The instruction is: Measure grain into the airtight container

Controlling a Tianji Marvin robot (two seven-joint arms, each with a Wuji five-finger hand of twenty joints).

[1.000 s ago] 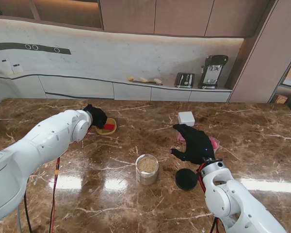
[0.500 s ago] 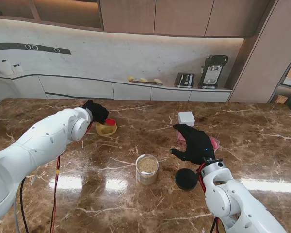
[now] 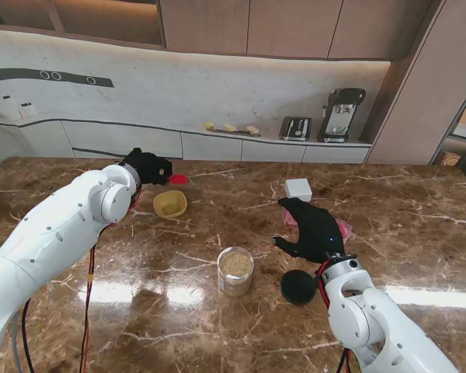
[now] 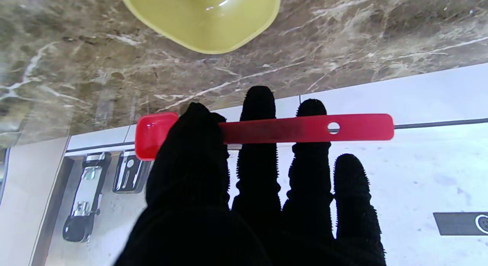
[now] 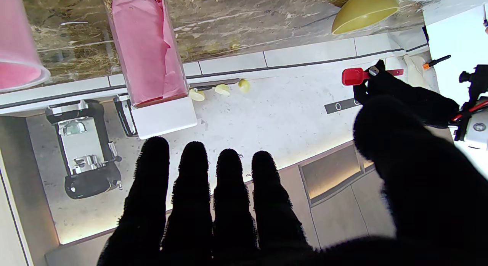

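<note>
Your left hand (image 3: pixel 146 166) grips the red scoop (image 4: pixel 267 130) lifted clear of the yellow bowl (image 3: pixel 170 203), your right hand (image 3: pixel 311 229) hovers open, so next you likely carry it level to the grain jar (image 3: pixel 235 270) mid-table.

Bowl (image 3: pixel 170 203) left; jar (image 3: pixel 235 270) centre, lid (image 3: pixel 298 287) just right of it.

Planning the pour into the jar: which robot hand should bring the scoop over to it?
Left. The left robot hand already holds the red scoop, lifted beyond the yellow bowl. The right robot hand is open and empty, beside the jar.
</note>
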